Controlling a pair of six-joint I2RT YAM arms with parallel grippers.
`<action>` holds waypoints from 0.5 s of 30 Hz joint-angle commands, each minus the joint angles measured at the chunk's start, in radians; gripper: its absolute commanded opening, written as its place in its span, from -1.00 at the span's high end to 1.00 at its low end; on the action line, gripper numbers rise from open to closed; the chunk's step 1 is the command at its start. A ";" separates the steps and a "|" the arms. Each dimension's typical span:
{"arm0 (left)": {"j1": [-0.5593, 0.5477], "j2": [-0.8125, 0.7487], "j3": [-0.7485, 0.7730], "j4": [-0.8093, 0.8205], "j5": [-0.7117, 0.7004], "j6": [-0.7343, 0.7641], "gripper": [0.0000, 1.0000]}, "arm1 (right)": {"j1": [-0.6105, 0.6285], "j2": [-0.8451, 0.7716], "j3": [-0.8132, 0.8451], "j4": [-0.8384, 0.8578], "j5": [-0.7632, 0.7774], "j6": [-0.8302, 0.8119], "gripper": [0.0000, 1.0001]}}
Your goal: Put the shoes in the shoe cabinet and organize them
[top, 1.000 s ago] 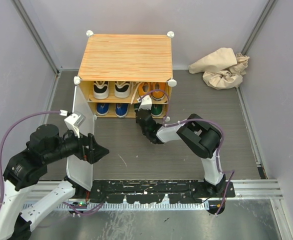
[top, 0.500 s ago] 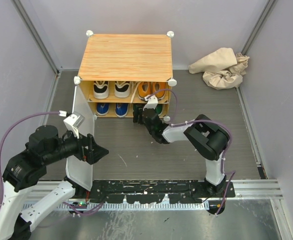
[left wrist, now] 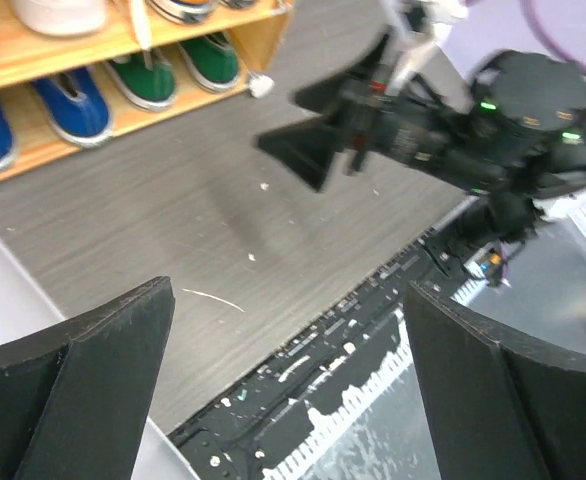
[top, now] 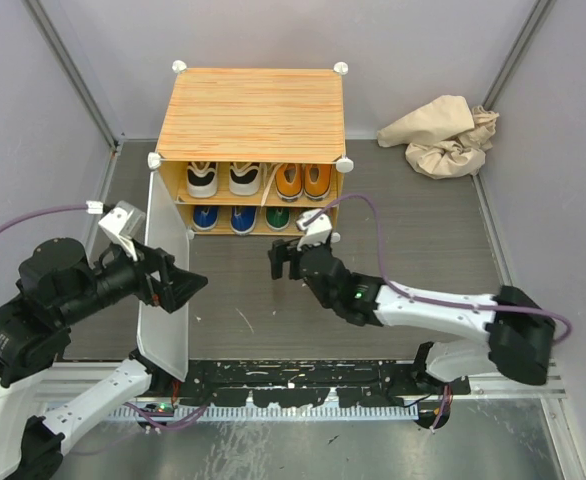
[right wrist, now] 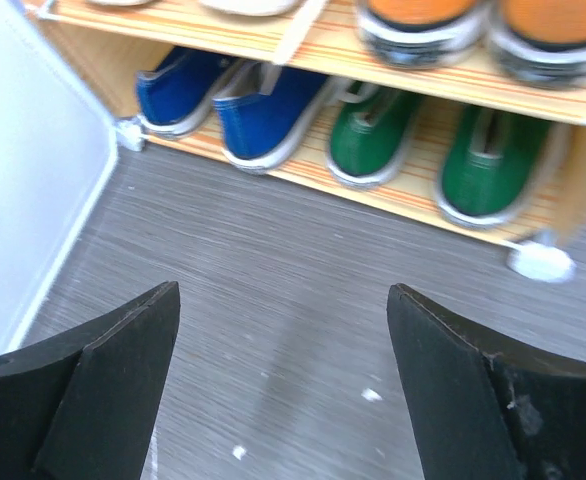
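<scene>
The shoe cabinet [top: 253, 110] stands at the back with its white door [top: 163, 300] swung open toward me. The shoes sit inside in pairs: white-and-black [top: 223, 181] and orange [top: 303, 181] on the upper shelf, blue [top: 223, 218] and green [top: 278, 218] on the lower one. My right gripper [top: 281, 262] hovers open over the floor in front of the lower shelf, facing the blue pair [right wrist: 233, 100] and the green pair [right wrist: 423, 140], with nothing between its fingers. The left gripper [top: 178, 285] is open and empty beside the door's free edge.
A crumpled beige cloth [top: 443, 135] lies on the floor at the back right. A white round knob [right wrist: 540, 262] marks the cabinet's lower right corner. Grey walls close in both sides, and the black base rail [top: 303, 380] runs along the near edge.
My right gripper has pulled back from the lower shelf toward me and opened. The left arm has shifted a little to the left along the door.
</scene>
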 commanded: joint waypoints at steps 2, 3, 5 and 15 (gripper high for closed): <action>0.001 0.073 0.128 -0.014 -0.255 0.062 -0.96 | -0.007 -0.307 -0.051 -0.424 0.111 0.056 -0.82; 0.002 0.076 0.143 -0.017 -0.324 0.067 -0.96 | -0.007 -0.364 -0.052 -0.488 0.109 0.063 -0.84; 0.001 0.069 0.152 -0.017 -0.455 0.073 -0.96 | -0.007 -0.467 -0.044 -0.612 0.098 0.078 -0.93; 0.001 0.002 0.029 -0.056 -0.730 -0.008 -0.96 | -0.007 -0.681 0.126 -1.071 0.082 0.169 -1.00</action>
